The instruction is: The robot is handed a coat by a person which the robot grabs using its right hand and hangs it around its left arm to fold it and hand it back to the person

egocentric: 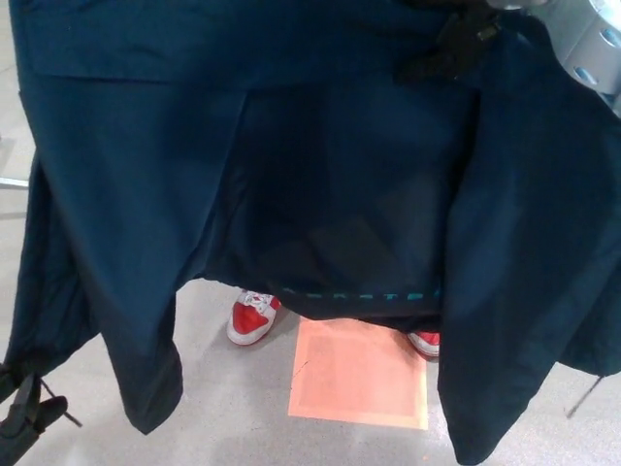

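Observation:
A dark navy coat hangs spread wide and fills most of the head view, its lining showing in the middle above a teal-lettered hem. My right hand is at the top right with its black fingers closed on the coat's upper edge, and its silver forearm enters from the corner. A black shape at the bottom left corner looks like my left hand, below the coat's left sleeve; its pose is unclear.
Under the hem show a person's red and white shoes, standing just behind the coat. An orange square is marked on the grey floor in front of them.

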### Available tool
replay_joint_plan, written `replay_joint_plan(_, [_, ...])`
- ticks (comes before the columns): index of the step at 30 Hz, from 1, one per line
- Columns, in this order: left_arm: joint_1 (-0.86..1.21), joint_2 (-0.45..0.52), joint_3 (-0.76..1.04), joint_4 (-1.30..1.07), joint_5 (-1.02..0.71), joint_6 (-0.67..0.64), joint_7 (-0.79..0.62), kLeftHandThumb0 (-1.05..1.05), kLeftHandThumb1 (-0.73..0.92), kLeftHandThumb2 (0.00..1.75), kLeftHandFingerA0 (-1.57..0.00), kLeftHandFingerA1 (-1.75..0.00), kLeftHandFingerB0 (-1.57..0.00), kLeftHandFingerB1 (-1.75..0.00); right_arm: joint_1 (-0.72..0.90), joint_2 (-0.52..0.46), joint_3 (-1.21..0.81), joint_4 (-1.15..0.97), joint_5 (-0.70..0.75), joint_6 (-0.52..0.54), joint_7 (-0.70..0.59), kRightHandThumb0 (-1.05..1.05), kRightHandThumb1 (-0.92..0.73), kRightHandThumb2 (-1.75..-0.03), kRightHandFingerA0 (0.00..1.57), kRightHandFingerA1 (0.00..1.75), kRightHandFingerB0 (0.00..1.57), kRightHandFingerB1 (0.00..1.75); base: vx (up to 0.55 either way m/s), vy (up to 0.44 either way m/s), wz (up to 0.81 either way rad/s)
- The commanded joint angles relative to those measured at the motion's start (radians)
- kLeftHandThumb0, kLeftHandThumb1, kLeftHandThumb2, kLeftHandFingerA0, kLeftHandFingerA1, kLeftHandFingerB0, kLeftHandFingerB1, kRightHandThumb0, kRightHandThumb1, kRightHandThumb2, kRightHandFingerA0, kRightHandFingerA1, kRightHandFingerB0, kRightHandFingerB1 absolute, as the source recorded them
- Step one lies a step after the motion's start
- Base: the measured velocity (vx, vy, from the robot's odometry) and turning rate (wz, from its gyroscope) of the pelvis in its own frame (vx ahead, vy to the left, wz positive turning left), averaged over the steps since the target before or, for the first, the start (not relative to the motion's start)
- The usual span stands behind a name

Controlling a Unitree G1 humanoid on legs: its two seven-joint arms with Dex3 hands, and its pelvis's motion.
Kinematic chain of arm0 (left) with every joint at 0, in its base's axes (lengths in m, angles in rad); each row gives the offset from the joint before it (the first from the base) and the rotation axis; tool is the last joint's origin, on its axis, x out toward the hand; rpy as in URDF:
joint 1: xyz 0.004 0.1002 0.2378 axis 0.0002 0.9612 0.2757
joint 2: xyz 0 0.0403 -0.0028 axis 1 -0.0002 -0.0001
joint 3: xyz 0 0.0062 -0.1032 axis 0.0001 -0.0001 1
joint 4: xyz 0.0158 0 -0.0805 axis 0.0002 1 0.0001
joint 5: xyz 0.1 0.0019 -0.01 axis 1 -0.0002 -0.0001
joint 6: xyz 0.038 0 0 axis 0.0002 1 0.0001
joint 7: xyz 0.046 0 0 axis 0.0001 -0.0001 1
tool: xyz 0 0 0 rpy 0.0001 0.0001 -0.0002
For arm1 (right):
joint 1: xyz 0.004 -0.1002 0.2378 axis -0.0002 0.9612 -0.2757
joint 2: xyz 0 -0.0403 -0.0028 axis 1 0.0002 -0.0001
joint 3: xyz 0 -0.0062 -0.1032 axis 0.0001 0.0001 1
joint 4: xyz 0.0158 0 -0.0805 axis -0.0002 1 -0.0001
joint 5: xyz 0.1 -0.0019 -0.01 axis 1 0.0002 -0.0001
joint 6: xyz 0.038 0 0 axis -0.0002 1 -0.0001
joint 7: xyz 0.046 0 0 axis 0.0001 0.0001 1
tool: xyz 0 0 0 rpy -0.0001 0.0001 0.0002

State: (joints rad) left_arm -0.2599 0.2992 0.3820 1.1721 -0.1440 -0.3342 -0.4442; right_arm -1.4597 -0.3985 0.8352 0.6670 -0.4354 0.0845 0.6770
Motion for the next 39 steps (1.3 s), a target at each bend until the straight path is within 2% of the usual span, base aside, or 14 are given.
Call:
replay_joint_plan(1, [0.023,0.000,0.013,-0.032,-0.043,-0.011,-0.014,-0.64,0.89,0.67,-0.37,-0.38,-0.27,-0.34,0.051,0.012,-0.063,0.181,-0.192,-0.206,-0.718,-0.35,-0.85,-0.65,0.93,1.17,0.82,0.78,0.00,0.000,0.00])
replay_joint_plan(2, [0.027,-0.006,0.026,-0.036,-0.062,-0.002,-0.033,-0.64,0.85,0.65,-0.39,-0.40,-0.28,-0.34,0.046,0.016,-0.061,0.187,-0.195,-0.200,-0.723,-0.36,-0.83,-0.65,0.94,0.95,0.80,0.64,0.00,0.000,0.00])
replay_joint_plan(10, [0.060,-0.043,0.041,-0.127,-0.115,0.025,-0.114,-0.64,0.87,0.66,-0.36,-0.39,-0.25,-0.33,-0.066,0.072,-0.032,0.298,-0.217,-0.142,-0.747,-0.33,-0.78,-0.64,0.93,1.03,0.87,0.67,0.00,0.000,0.00])
replay_joint_plan(12, [0.080,-0.046,0.032,-0.162,-0.123,0.014,-0.173,-0.69,0.87,0.66,-0.32,-0.39,-0.21,-0.33,-0.101,0.082,-0.037,0.326,-0.218,-0.146,-0.786,-0.34,-0.79,-0.63,0.92,0.82,0.81,0.61,0.00,0.000,0.00])
replay_joint_plan(13, [0.099,-0.055,0.037,-0.208,-0.158,0.047,-0.230,-0.68,0.89,0.67,-0.29,-0.37,-0.23,-0.33,-0.130,0.090,-0.039,0.346,-0.220,-0.145,-0.815,-0.35,-0.77,-0.64,0.79,1.34,0.70,0.78,0.00,0.000,0.00])
replay_joint_plan(17, [0.147,-0.064,0.021,-0.344,-0.221,0.105,-0.355,-0.72,0.92,0.68,-0.31,-0.37,-0.26,-0.33,-0.238,0.123,-0.075,0.405,-0.188,-0.145,-0.839,-0.34,-0.69,-0.65,0.84,1.45,0.79,0.73,0.00,0.000,0.00])
replay_joint_plan(21, [0.195,-0.064,-0.003,-0.501,-0.269,0.183,-0.406,-0.75,0.89,0.67,-0.36,-0.40,-0.28,-0.35,-0.344,0.139,-0.121,0.448,-0.163,-0.161,-0.934,-0.32,-0.78,-0.64,0.94,1.18,0.81,0.87,0.00,0.000,0.00])
replay_joint_plan(22, [0.201,-0.063,-0.006,-0.523,-0.276,0.197,-0.414,-0.74,0.89,0.67,-0.35,-0.39,-0.28,-0.35,-0.359,0.139,-0.128,0.455,-0.160,-0.172,-0.950,-0.25,-0.73,-0.62,0.94,1.15,0.89,0.69,0.00,0.000,0.00])
replay_joint_plan(26, [0.260,-0.057,-0.038,-0.653,-0.293,0.227,-0.435,-0.79,0.82,0.68,-0.39,-0.40,-0.29,-0.37,-0.440,0.145,-0.165,0.487,-0.140,-0.178,-1.015,-0.32,-0.81,-0.65,0.94,1.24,0.80,0.88,0.00,0.000,0.00])
replay_joint_plan(29, [0.299,-0.046,-0.058,-0.730,-0.301,0.243,-0.453,-0.77,0.88,0.67,-0.41,-0.39,-0.31,-0.36,-0.475,0.145,-0.182,0.505,-0.137,-0.193,-1.080,-0.34,-0.84,-0.64,1.00,0.95,0.83,0.84,0.00,0.000,0.00])
replay_joint_plan(31, [0.312,-0.037,-0.073,-0.761,-0.311,0.228,-0.499,-0.81,0.84,0.69,-0.38,-0.40,-0.28,-0.36,-0.499,0.148,-0.218,0.519,-0.106,-0.209,-1.085,-0.34,-0.81,-0.67,0.94,1.42,0.76,1.03,0.00,0.000,0.00])
replay_joint_plan(34, [0.349,-0.022,-0.095,-0.861,-0.328,0.251,-0.505,-0.82,0.84,0.70,-0.37,-0.41,-0.28,-0.37,-0.546,0.150,-0.222,0.539,-0.110,-0.212,-1.086,-0.35,-0.80,-0.69,0.95,1.59,0.73,1.36,0.00,0.000,0.00])
replay_joint_plan(35, [0.357,-0.009,-0.101,-0.884,-0.338,0.258,-0.528,-0.79,0.91,0.67,-0.36,-0.40,-0.29,-0.35,-0.559,0.149,-0.219,0.543,-0.115,-0.221,-1.078,-0.33,-0.81,-0.64,1.06,1.24,0.85,1.09,0.00,0.000,0.00])
replay_joint_plan(39, [0.370,0.012,-0.106,-0.911,-0.359,0.283,-0.568,-0.80,0.86,0.66,-0.37,-0.40,-0.29,-0.35,-0.583,0.155,-0.224,0.556,-0.115,-0.232,-1.047,-0.36,-0.81,-0.64,1.09,1.09,0.91,0.91,0.00,0.000,0.00])
